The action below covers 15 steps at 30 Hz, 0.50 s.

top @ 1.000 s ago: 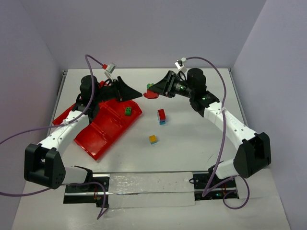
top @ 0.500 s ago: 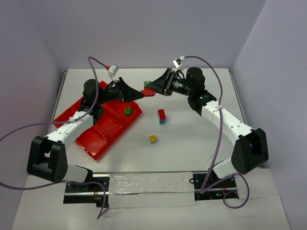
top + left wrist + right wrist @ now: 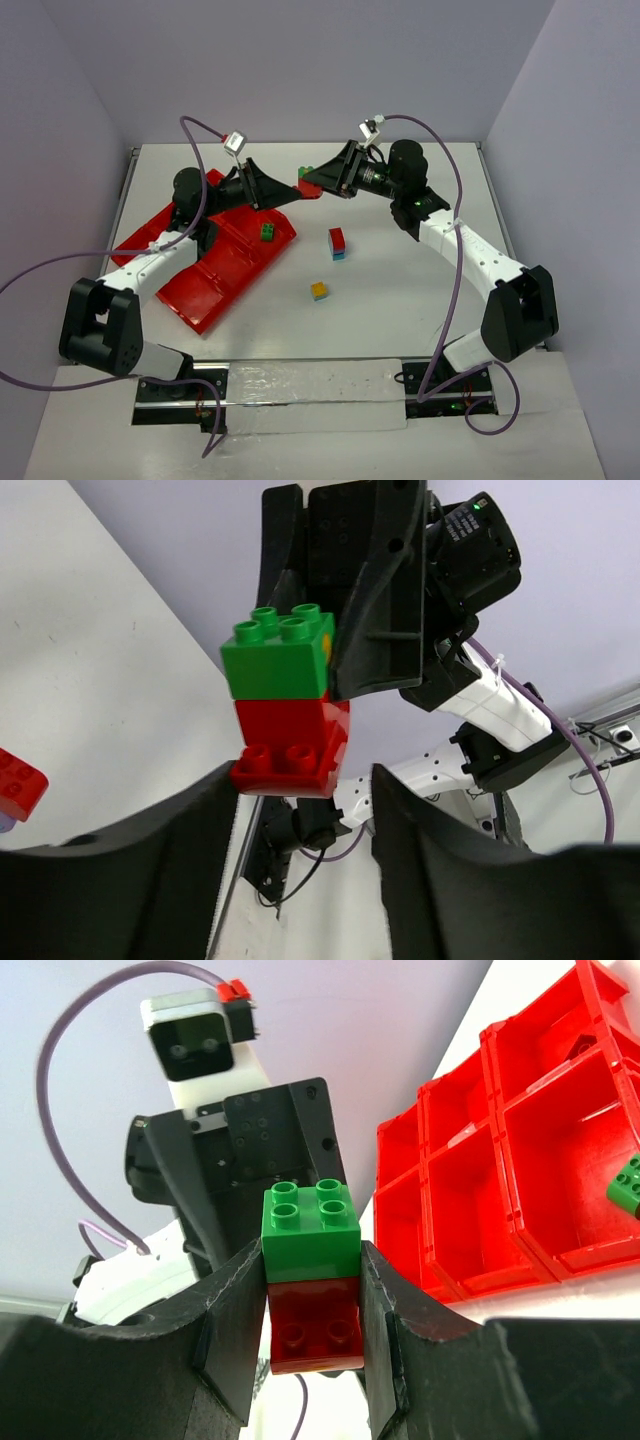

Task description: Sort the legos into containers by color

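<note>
My right gripper point(image 3: 312, 1290) is shut on a two-colour cube point(image 3: 311, 1275), a green brick on a red one, and holds it in the air over the far middle of the table point(image 3: 308, 184). My left gripper point(image 3: 305, 810) is open and faces it. The cube point(image 3: 285, 705) hangs just beyond my left fingertips, its red half by the left finger. In the top view the two grippers point(image 3: 297, 197) point(image 3: 312, 182) meet tip to tip. The red tray point(image 3: 215, 270) lies at the left with one green brick point(image 3: 268, 232) in a compartment.
A red-and-blue cube point(image 3: 338, 243) and a yellow-and-blue cube point(image 3: 319, 291) stand on the white table right of the tray. The tray's compartments point(image 3: 520, 1160) show in the right wrist view, with the green brick point(image 3: 628, 1185) at the edge.
The right gripper has carried the green-and-red cube up and to the left. The left gripper has hardly moved, and the tips meet.
</note>
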Motion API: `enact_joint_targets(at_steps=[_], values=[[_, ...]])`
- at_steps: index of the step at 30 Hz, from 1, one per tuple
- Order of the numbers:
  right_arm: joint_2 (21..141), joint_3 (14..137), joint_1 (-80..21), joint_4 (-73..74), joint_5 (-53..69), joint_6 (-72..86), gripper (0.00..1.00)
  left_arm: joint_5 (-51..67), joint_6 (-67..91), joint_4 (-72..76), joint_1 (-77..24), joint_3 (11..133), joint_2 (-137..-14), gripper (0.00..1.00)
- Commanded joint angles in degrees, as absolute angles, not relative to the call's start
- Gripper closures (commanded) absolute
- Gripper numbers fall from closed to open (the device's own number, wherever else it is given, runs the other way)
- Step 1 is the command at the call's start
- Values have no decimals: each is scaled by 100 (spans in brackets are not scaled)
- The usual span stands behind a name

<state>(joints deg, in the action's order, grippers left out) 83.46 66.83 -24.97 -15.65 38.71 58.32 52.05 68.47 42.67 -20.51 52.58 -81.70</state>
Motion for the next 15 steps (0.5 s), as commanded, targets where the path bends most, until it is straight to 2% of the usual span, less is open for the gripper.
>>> enact_joint_targets(at_steps=[1,5,8,11,13,14,15], values=[[8314,6773,-2505,-1895,3960,5845,100,5282,7140,5048,-2111,5226,-8293,42],[8332,6812,-2514,-1889,3964,5836,100,5273,7119,5010,-2127,5238,-8306,43],[8367,6824,-2522,-1867,3955,5827,100,5237,7128,5005,-2136,5252,-8306,49],[8375,6801,-2540,-1827,3927,5800,100,5221,7129,4990,-2136,5272,-8322,74],[8358,6781,-2540,-1797,3893,5783,100,5234,7141,4975,-2136,5265,-8319,95],[8346,6780,-2540,-1776,3869,5775,100,5251,7153,4982,-2136,5265,-8323,100],[8338,6799,-2537,-1737,3839,5758,100,5259,7169,5003,-2136,5240,-8318,100]])
